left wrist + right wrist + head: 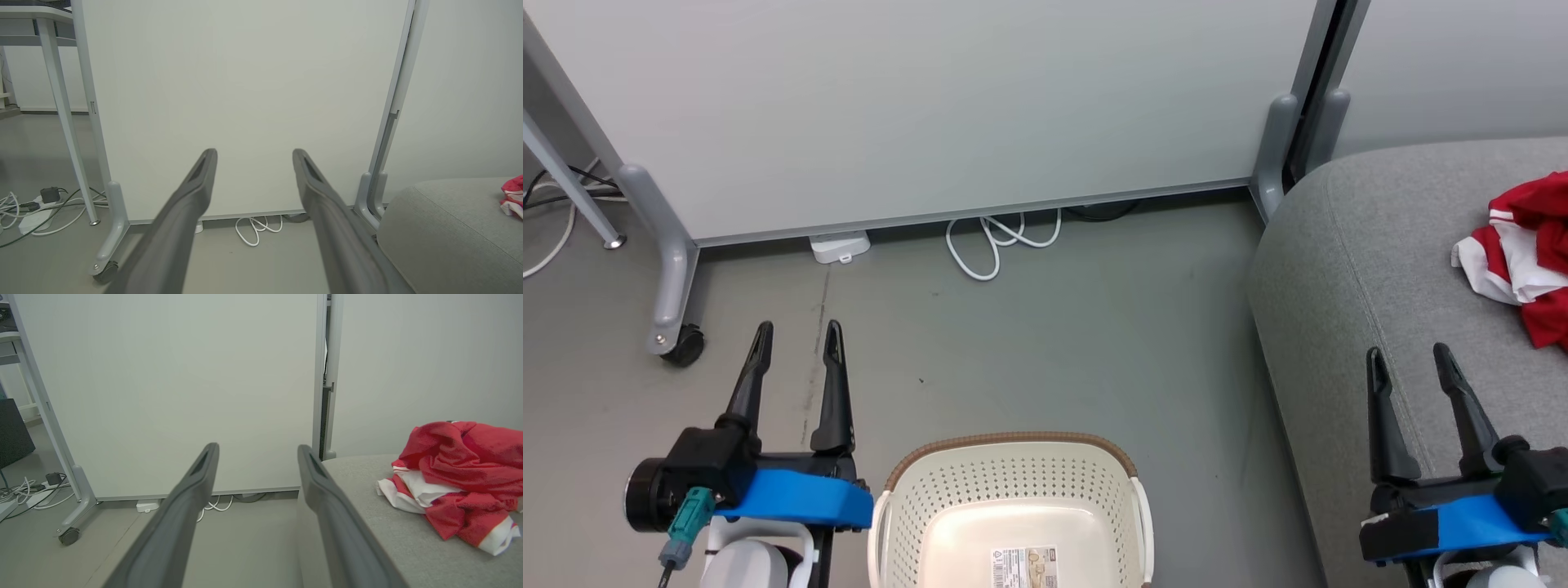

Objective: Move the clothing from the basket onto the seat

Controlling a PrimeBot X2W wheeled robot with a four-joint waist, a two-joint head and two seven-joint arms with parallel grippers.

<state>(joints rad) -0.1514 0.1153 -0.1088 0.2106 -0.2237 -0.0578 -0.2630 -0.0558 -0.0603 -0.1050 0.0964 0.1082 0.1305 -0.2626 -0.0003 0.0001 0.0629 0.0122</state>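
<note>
Crumpled red-and-white clothing (457, 477), seemingly heaped

Tapered black fingers (834, 392), black wrist blocks (698, 461) under blue covers (796, 496), white forearms (747, 565); teal plug (690, 510) at left block's six o'clock.

Red-and-white clothing (1525, 260) lies crumpled on the grey seat (1372, 278); the cream basket (1013, 482) sits upright on the floor, holding none.
</note>
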